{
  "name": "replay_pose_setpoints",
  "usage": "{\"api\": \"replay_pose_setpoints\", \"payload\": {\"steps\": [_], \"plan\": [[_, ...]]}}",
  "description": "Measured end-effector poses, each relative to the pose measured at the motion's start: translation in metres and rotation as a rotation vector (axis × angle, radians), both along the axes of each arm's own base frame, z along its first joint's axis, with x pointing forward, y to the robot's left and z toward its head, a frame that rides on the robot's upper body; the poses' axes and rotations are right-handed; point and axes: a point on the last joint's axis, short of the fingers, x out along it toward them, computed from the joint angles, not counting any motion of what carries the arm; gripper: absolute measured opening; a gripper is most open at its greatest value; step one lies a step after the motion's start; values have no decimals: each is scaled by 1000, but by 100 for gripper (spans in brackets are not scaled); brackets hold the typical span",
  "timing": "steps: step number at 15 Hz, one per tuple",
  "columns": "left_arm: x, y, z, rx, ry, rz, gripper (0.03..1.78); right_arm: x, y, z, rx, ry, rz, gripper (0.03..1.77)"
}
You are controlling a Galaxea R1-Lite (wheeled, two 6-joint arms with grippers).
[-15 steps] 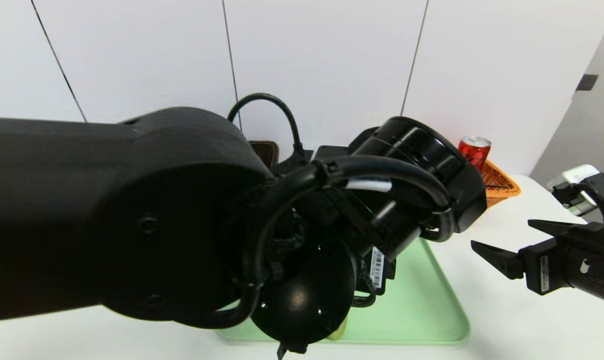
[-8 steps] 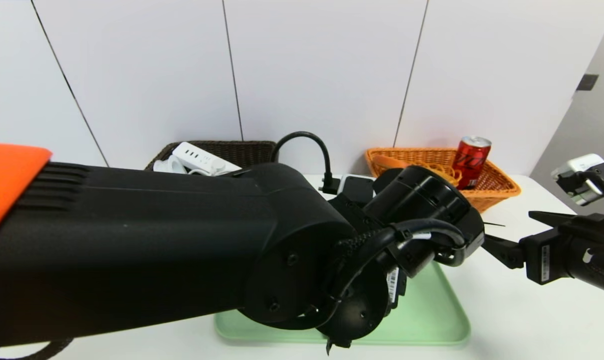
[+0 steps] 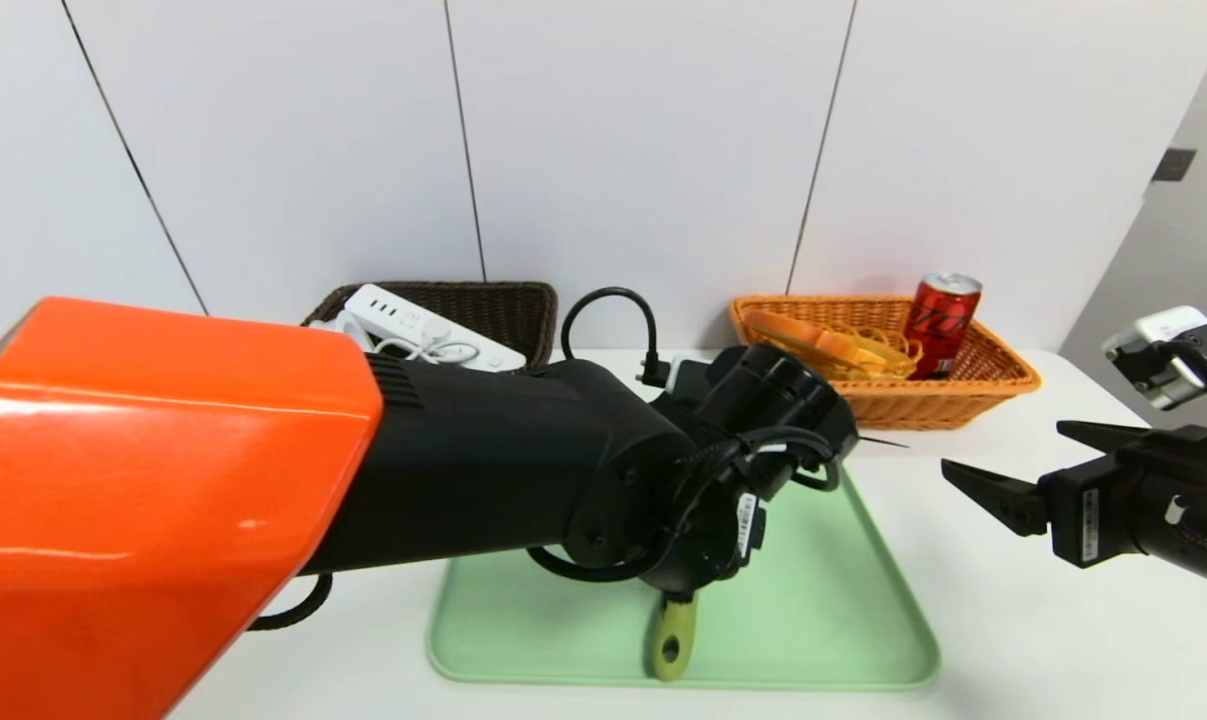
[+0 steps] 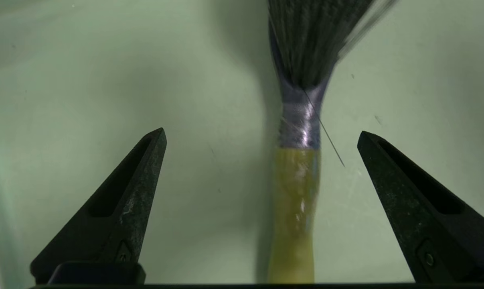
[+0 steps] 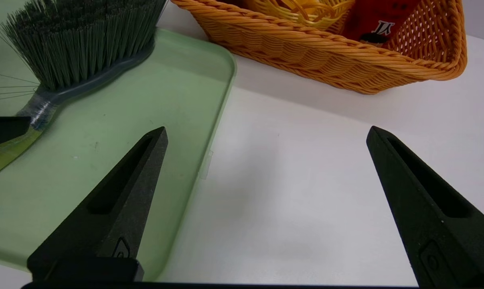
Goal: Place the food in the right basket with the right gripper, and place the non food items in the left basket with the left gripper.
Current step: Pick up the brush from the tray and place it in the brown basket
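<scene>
While the left claw [image 4: 262, 168] is held wide open over the green tray [image 3: 863, 640] in the lower centre of the head view, the brush [image 4: 300, 132] lies flat on that tray between its spread tips, untouched. The step in hand is judged to be the approach to this last non-food item; the next move calls for the claw to be lowered astride the narrow neck, where the yellow-green handle [image 3: 671, 640] meets the bristle head, and then closed before anything is lifted. The right claw [image 5: 266, 168] is parked at the right edge of the head view, also wide open and empty, above the bare white worktop [image 3: 1043, 640].

In the dark basket [image 3: 518, 305], at upper left of centre, a white power strip [image 3: 413, 320] with its cable is seen. In the orange basket [image 3: 1003, 385], at upper right, a red can [image 3: 943, 310] stands upright beside yellow-orange packaged food [image 3: 833, 350]. Nothing but the brush is seen on the tray.
</scene>
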Motion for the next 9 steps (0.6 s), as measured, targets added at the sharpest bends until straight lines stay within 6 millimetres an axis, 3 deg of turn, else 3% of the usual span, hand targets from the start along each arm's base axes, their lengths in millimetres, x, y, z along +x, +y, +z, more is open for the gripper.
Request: {"api": "replay_pose_setpoints", "payload": {"steps": [2,9], "plan": [[13,-2,-9,-13,-8,9,169,0,0,-1,-2,4,1,171],[24,-15,-22,-26,5,-5,169,-2,0,-4,-4,12,3,171]]}}
